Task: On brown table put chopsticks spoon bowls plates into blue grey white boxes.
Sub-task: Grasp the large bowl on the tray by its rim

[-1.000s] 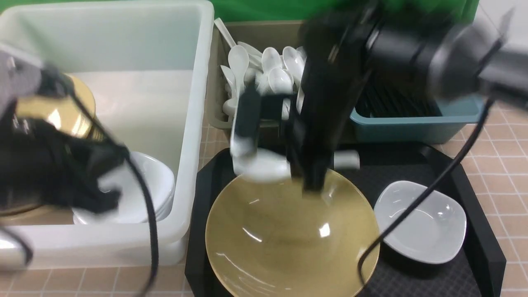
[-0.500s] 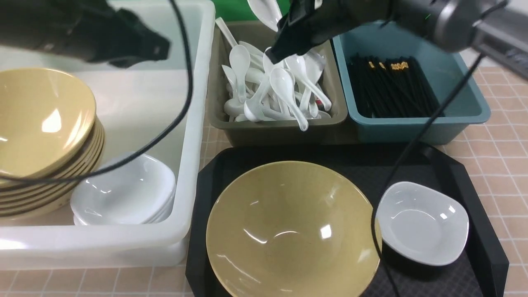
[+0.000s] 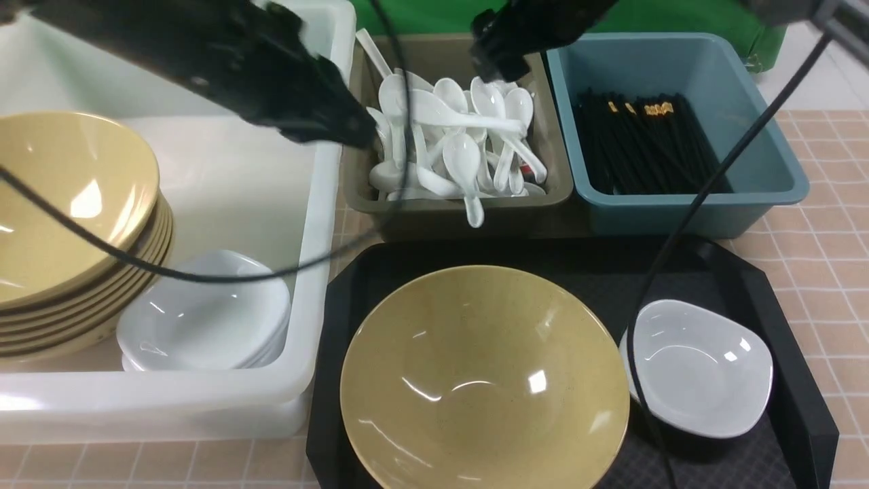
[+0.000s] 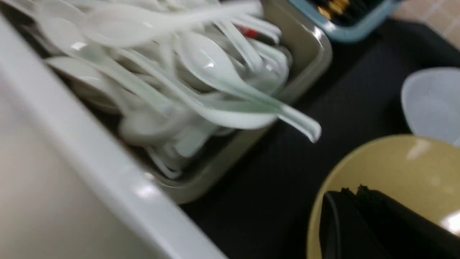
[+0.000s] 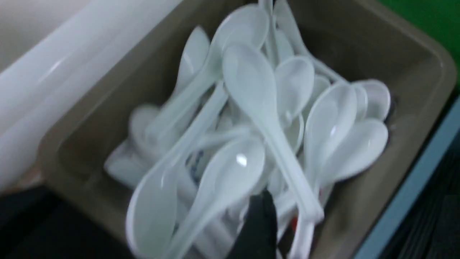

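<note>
A white spoon (image 3: 468, 121) lies loose across the heap of spoons in the grey box (image 3: 461, 212). My right gripper (image 3: 501, 62) hovers open just above that box's far side; only one black finger (image 5: 259, 219) shows in the right wrist view, with nothing in it. My left gripper (image 3: 353, 134) is shut and empty, between the white box (image 3: 319, 224) and the grey box. In its wrist view the left gripper (image 4: 354, 190) hangs over a yellow bowl (image 3: 485, 377). This bowl and a white plate (image 3: 699, 367) sit on the black tray. Black chopsticks (image 3: 645, 142) fill the blue box (image 3: 679, 210).
Inside the white box are a stack of yellow bowls (image 3: 68, 224) and a stack of white plates (image 3: 204, 319). The black tray (image 3: 781, 326) lies on the brown table (image 3: 835, 238) in front of the two smaller boxes. Arm cables (image 3: 686, 224) hang over the tray.
My right gripper let go of the spoon, which now rests on the pile in the grey box. My left arm swung right, from over the white box toward the grey box.
</note>
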Robot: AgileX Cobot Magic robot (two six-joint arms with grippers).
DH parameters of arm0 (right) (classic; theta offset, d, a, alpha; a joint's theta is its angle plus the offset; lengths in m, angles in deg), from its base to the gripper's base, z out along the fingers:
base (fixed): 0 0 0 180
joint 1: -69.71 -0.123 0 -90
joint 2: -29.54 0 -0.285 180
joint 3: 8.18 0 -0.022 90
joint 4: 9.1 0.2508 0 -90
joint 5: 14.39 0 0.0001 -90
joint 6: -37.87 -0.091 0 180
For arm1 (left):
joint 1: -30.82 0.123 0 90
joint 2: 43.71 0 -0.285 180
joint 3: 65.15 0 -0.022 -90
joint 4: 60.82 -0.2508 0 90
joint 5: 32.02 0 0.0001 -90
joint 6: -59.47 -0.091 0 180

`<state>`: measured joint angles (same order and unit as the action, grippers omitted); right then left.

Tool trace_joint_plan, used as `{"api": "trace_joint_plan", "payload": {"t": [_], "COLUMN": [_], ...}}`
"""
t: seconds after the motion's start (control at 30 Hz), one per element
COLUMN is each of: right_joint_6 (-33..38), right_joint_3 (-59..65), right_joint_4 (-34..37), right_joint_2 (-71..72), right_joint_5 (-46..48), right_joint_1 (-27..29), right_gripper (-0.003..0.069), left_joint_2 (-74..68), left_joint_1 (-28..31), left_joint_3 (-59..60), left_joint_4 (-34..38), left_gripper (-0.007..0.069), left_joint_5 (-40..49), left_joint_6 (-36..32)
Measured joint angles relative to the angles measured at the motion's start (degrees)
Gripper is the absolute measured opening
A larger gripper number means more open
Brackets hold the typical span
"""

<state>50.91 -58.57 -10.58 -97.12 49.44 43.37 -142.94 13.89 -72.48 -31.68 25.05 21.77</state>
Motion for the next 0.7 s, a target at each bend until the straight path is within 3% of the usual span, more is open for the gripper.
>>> {"api": "trace_joint_plan", "payload": {"t": [0.03, 0.17, 0.33, 0.5, 0.7], "right_joint_6": [1.2, 1.4, 2.2, 3.6, 3.8], "right_joint_3": [-0.8, 1.7, 9.3, 18.2, 25.5], "right_joint_4": [0.2, 0.5, 0.7, 1.0, 0.8], "right_joint_2": [1.5, 5.5, 12.3, 19.1, 23.6], "right_joint_5": [4.7, 7.6, 7.8, 8.1, 8.2], "right_joint_1": [0.0, -0.1, -0.8, -1.3, -1.3], "right_gripper": [0.0613, 0.0549, 0.0472, 0.0416, 0.0377], "left_joint_2": [-1.9, -7.3, -12.4, -16.2, -20.7], "left_joint_1": [-3.5, -10.5, -14.8, -15.1, -15.1], "left_joint_3": [-1.2, -3.1, -3.6, -3.7, -3.7], "left_joint_4": [-4.7, -13.5, -20.9, -23.5, -23.2], "left_gripper": [0.0094, 0.0250, 0.0442, 0.0514, 0.0511], "left_joint_5": [1.0, 2.1, 2.0, 1.7, 0.7], "left_joint_6": [3.7, 9.6, 13.0, 14.9, 15.2]}}
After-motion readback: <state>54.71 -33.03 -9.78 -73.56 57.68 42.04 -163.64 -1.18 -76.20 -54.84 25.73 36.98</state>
